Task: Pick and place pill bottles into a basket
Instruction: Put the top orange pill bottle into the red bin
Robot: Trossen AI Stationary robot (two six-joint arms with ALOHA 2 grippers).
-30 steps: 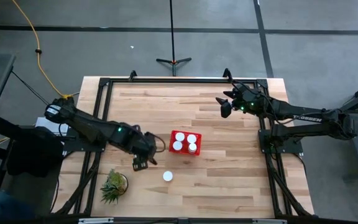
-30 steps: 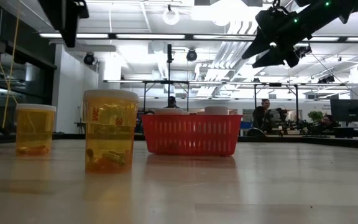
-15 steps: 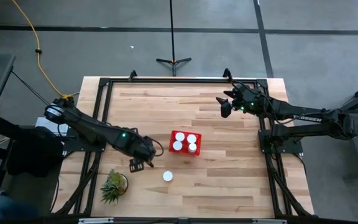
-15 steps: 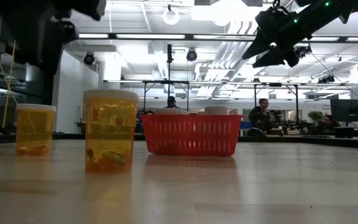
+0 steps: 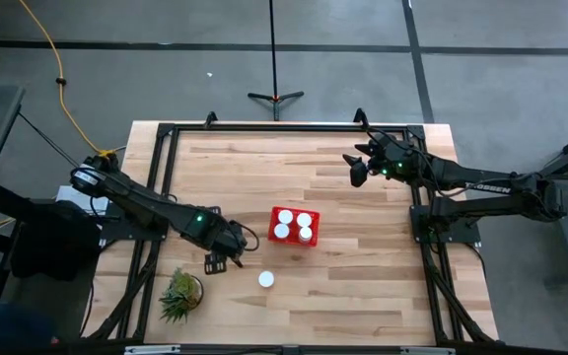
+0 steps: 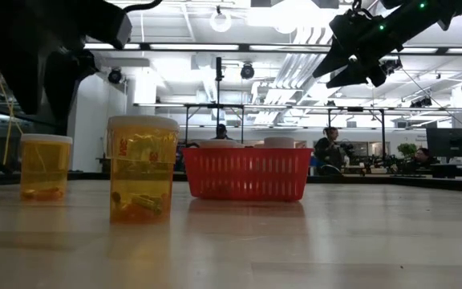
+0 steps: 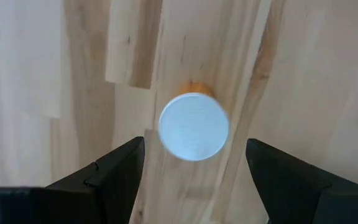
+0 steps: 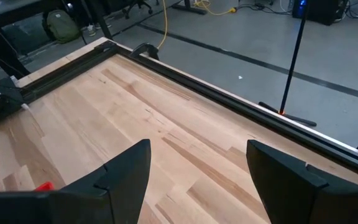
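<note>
A pill bottle with a white cap (image 7: 193,126) stands upright on the table. It shows at the left in the low view (image 6: 45,164). My left gripper (image 7: 196,142) hangs open right above it, one finger on either side of the cap without touching. In the high view the gripper (image 5: 217,261) hides this bottle. A second bottle (image 5: 266,279) stands alone nearer the front edge, large in the low view (image 6: 141,168). The red basket (image 5: 294,210) holds several white-capped bottles. My right gripper (image 5: 356,170) waits open, high over the far right.
A small green spiky plant (image 5: 180,294) stands near the front left, close to my left arm. The basket (image 6: 247,172) is just right of my left gripper. Bare wood lies across the far half and the right side of the table. People show in the room behind.
My left gripper has come down over the left bottle, shifting slightly toward the table's left edge, and stays open. The bottles and the basket have not moved.
</note>
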